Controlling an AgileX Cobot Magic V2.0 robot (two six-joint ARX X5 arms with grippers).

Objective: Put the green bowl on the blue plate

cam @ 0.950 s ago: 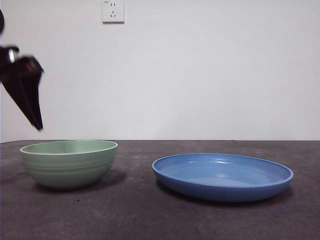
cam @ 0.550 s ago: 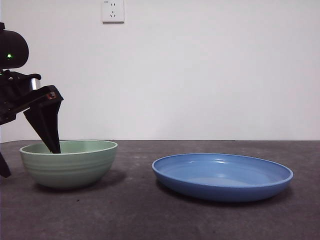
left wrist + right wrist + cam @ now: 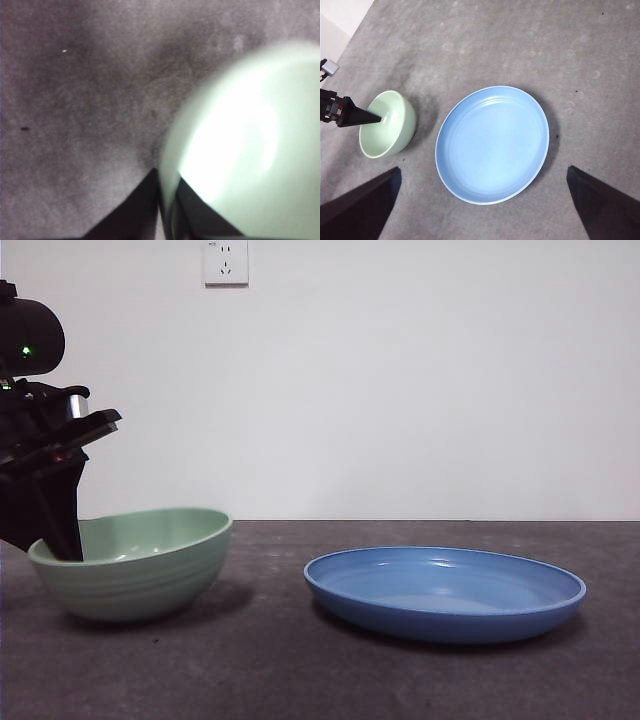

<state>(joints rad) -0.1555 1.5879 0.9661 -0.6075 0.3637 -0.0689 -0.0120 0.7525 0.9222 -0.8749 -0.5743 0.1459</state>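
The pale green bowl (image 3: 140, 570) rests at the left of the dark table, tipped so that its right rim is higher than its left. My left gripper (image 3: 60, 540) is shut on the bowl's left rim, one jaw inside and one outside. The left wrist view shows this closely: the left gripper (image 3: 167, 200) straddles the rim of the green bowl (image 3: 240, 150). The blue plate (image 3: 445, 595) lies flat to the right, apart from the bowl. My right gripper (image 3: 483, 170) hangs open high above the blue plate (image 3: 492, 145), with the green bowl (image 3: 387, 125) off to one side.
A white wall with a socket (image 3: 226, 262) stands behind the table. A strip of bare tabletop (image 3: 270, 580) separates bowl and plate. The table's edge (image 3: 355, 35) runs past the bowl's far side in the right wrist view.
My left gripper came down from the upper left onto the bowl's left rim and shut on it. The bowl, level before, is now tipped with its right side raised.
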